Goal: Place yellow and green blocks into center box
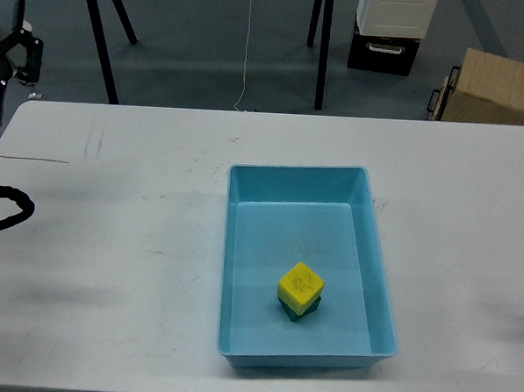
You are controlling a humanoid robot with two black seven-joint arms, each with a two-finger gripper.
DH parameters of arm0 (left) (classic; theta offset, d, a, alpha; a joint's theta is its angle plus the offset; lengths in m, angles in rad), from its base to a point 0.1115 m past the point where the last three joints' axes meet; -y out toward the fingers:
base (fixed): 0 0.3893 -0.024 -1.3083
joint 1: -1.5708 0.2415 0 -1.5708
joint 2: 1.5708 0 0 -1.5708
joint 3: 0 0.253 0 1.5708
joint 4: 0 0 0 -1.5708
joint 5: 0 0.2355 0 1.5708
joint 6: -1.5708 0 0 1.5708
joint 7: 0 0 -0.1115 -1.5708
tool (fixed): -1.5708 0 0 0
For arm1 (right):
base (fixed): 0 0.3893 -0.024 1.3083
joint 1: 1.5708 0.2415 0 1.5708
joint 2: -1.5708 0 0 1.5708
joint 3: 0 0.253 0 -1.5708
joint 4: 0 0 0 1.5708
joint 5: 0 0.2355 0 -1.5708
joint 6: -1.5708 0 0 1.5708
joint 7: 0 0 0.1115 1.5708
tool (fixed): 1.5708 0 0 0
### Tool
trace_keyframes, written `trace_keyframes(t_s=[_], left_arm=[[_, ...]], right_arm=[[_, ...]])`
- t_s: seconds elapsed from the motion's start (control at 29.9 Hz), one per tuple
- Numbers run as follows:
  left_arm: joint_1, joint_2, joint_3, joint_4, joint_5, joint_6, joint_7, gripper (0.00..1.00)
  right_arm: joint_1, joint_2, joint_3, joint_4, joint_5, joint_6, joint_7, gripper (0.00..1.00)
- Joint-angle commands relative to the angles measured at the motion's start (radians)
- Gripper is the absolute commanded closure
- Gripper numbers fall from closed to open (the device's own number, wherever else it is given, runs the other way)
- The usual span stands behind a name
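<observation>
So the big white rectangular table (136,242) fills most of the view, and sitting on it right of centre is the large shallow light-blue plastic tray (377,255) with raised walls and rounded corners. Inside the tray, toward its near end, the small bright yellow cube (299,287) with faint scribbles on its top face sits stacked on the small dark green cube (301,313), which only peeks out underneath, so both blocks look to be in the box already. Going by that, I'd say the placing step is basically done and the job is at its tail end; the next move probably just calls for keeping the arms clear of the tray, or at most a check that the stack is stable. The left pincer (15,47) is up at the far left edge of the view, past the table corner and well apart from the tray and the cubes. It holds nothing and its fingers look spread apart. The right pincer isn't really visible, there's only a dark sliver of arm at the right edge, so I can't say anything about it.
</observation>
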Motion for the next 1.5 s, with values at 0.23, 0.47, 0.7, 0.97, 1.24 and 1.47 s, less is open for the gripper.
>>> trace_keyframes(t_s=[0.23, 0.47, 0.7, 0.97, 1.24, 1.47], left_arm=[[0.432, -0.104, -0.14, -0.358, -0.012, 0.0, 0.064, 0.09], [0.68, -0.181, -0.156, -0.481, -0.112, 0.0, 0.123, 0.03], [0.835, -0.187, -0.141, -0.539, -0.123, 0.0, 0.137, 0.02], [0.897, -0.184, -0.033, -0.547, -0.123, 0.0, 0.143, 0.01], [0.894, -0.184, -0.022, -0.585, -0.123, 0.0, 0.144, 0.0], [0.892, -0.186, -0.021, -0.59, -0.124, 0.0, 0.157, 0.0]], right_arm=[[-0.012, -0.003, -0.005, 0.006, -0.001, 0.0, 0.003, 0.0], [-0.015, -0.003, -0.005, 0.006, -0.002, 0.0, 0.0, 0.0], [-0.024, 0.008, -0.005, 0.012, -0.002, 0.0, -0.002, 0.0], [-0.054, 0.009, -0.012, 0.017, -0.004, 0.0, -0.002, 0.0], [-0.159, 0.061, -0.02, 0.056, -0.005, 0.0, -0.002, 0.0], [-0.169, 0.066, -0.031, 0.058, -0.005, 0.0, -0.002, 0.0]])
